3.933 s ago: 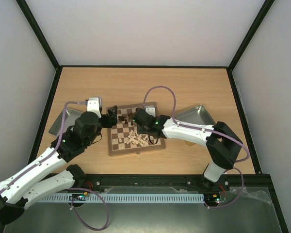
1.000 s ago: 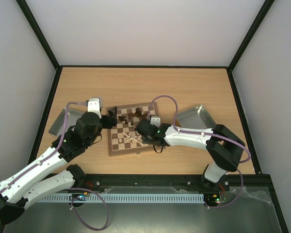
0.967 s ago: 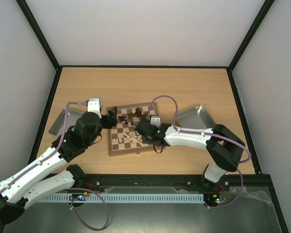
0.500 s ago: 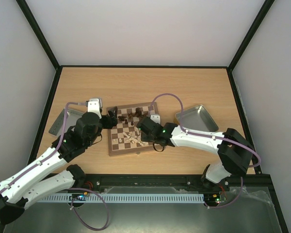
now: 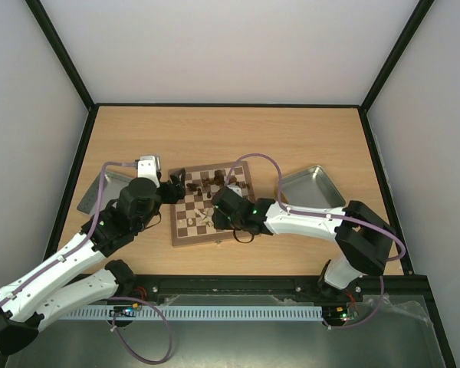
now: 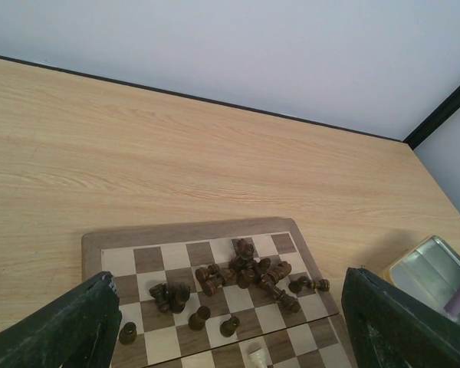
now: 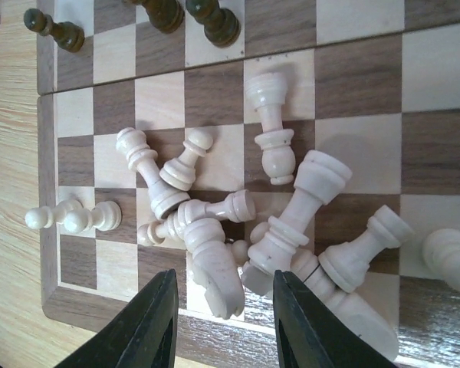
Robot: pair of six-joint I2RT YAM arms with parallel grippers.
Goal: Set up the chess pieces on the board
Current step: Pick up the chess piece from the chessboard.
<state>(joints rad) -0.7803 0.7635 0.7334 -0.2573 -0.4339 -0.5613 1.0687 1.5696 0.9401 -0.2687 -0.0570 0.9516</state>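
The pale chess pieces [image 7: 276, 222] lie toppled in a tangled heap on the near half of the board [image 7: 49, 192]. Two small pawns [image 7: 69, 218] lie apart from the heap at the board's edge. The dark chess pieces [image 6: 245, 274] are bunched along the board's far side, some standing and some fallen.

They look like small turned wood: probably light, stiff and smooth, and round enough to roll or slip out of a loose pinch. The narrow stem above the base seems the safest place to grip, taken across the piece's length. The outlying pawns would likely come away without disturbing their neighbours.

The right gripper [image 7: 222, 287] hovers low over the heap, jaws apart on either side of one fallen pale piece but clamping nothing. The left gripper [image 6: 230, 314] hangs spread wide and empty beside the board's far-left corner. A grey tray [image 5: 310, 188] sits just off the board's right side.
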